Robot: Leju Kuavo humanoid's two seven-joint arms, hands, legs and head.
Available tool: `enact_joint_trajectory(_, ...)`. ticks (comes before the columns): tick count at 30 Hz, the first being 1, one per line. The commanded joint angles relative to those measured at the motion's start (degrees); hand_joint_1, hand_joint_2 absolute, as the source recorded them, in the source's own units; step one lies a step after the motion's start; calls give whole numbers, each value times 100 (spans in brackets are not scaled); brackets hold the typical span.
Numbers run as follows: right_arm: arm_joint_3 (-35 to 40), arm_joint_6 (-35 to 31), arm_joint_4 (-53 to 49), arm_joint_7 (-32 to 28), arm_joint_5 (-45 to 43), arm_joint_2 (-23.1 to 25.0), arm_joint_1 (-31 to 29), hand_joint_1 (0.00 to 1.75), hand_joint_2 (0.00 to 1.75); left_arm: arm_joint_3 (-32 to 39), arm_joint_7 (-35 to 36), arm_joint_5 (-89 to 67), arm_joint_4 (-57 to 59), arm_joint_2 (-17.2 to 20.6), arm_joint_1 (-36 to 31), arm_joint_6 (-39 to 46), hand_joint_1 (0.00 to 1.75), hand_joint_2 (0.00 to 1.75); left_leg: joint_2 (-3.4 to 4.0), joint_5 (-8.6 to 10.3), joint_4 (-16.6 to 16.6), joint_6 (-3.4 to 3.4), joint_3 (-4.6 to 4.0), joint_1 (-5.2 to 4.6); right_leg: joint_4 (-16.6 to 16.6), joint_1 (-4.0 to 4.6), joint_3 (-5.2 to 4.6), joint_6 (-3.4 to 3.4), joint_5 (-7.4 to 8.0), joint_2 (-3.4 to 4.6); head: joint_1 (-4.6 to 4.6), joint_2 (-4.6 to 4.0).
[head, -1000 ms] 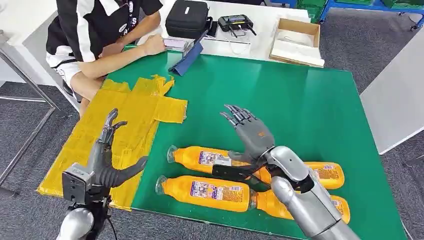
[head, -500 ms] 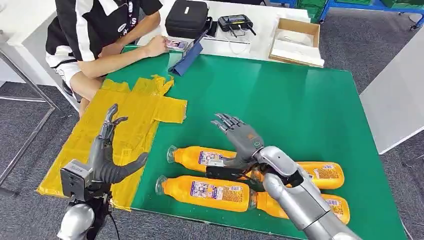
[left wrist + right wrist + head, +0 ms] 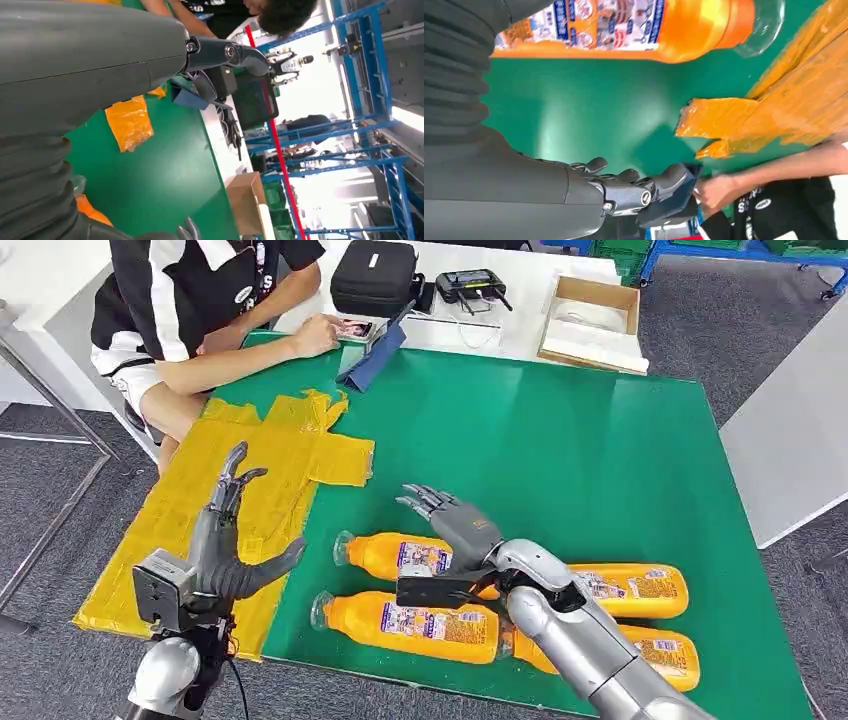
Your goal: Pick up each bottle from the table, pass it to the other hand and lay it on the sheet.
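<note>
The left hand hovered over the crinkled yellow plastic sheet, fingers spread and released, grasping nothing. On the green counter lay four orange plastic bottles on their sides. The right hand hung just above the farther left bottle, fingers apart, empty.
</note>
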Motion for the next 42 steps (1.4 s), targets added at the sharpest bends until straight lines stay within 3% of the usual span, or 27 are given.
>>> enact_joint_trajectory(1,399,58,763,-26,-70,120,-307,0,175,-142,-12,22,463,86,-249,53,0,175,1,-8,-3,-10,25,5,-6,3,26,-11,-7,13,2,0)
enact_joint_trajectory(15,888,-327,2248,296,576,569,-646,0,175,-195,-28,39,507,59,-288,137,0,175,7,-18,1,-15,45,7,-3,3,45,-16,-16,25,2,0)
enact_joint_trajectory(30,929,-357,2936,332,745,739,-741,0,175,-255,-46,37,493,69,-312,174,0,175,-2,-10,-1,-11,29,3,-1,0,29,-12,-12,12,2,0)
enact_joint_trajectory(39,1087,94,3621,1114,1120,1062,-1014,0,175,-121,-41,30,508,18,-231,225,0,175,7,-11,-2,-13,36,6,-3,2,33,-14,-11,20,2,2)
enact_joint_trajectory(40,973,-78,3580,1198,1094,1069,-1000,47,175,-101,-40,20,478,8,-211,240,0,175,5,-3,-5,-8,24,4,-6,2,21,-9,-4,10,2,0)
enact_joint_trajectory(41,814,-457,3435,1286,1085,1042,-968,140,175,-83,-30,4,442,-5,-173,250,0,175,-4,-9,-4,-13,44,6,-5,2,41,-15,-14,8,2,0)
enact_joint_trajectory(42,672,-684,3309,1287,1024,1019,-944,150,175,-83,-22,-7,425,-7,-155,246,0,175,3,-7,-3,-10,36,5,-5,1,31,-13,-9,11,2,0)
